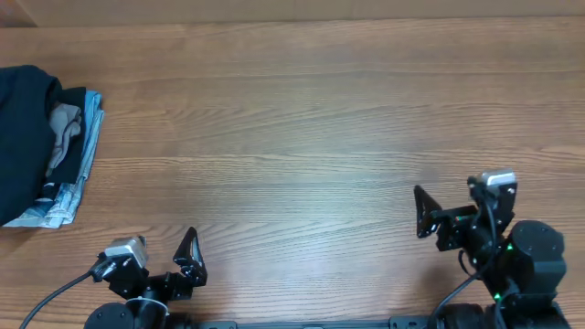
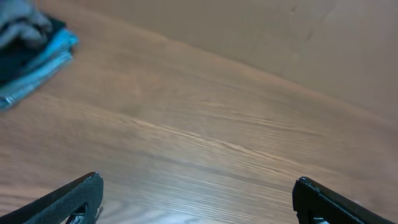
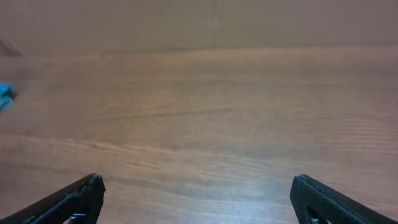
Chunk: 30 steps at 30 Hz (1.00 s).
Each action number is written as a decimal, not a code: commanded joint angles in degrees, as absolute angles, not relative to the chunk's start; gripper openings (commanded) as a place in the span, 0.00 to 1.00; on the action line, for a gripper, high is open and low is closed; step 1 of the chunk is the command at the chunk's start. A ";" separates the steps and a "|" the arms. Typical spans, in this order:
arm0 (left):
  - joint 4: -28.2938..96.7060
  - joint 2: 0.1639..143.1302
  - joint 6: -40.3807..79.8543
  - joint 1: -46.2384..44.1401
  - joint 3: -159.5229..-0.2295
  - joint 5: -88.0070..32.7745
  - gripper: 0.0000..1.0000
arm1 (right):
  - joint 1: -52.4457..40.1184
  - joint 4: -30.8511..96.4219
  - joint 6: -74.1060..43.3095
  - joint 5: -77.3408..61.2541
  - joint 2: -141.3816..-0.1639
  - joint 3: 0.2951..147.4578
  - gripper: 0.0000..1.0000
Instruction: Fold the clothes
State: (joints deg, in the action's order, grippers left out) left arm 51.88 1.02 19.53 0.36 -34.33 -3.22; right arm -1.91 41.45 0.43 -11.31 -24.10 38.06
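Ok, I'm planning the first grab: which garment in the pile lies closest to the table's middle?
The light blue garment: it lies furthest right, while the grey one and the dark navy one sit further left.

No legible text or markings.
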 commanded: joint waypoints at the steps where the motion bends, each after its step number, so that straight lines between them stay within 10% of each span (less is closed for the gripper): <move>1: 49.39 0.19 11.42 0.36 -32.36 -2.31 1.00 | -2.20 40.07 -0.62 -12.97 -18.65 31.68 1.00; 30: 30.55 0.19 3.05 0.40 -17.65 12.62 1.00 | -2.20 21.06 -0.64 -5.63 -6.76 6.33 1.00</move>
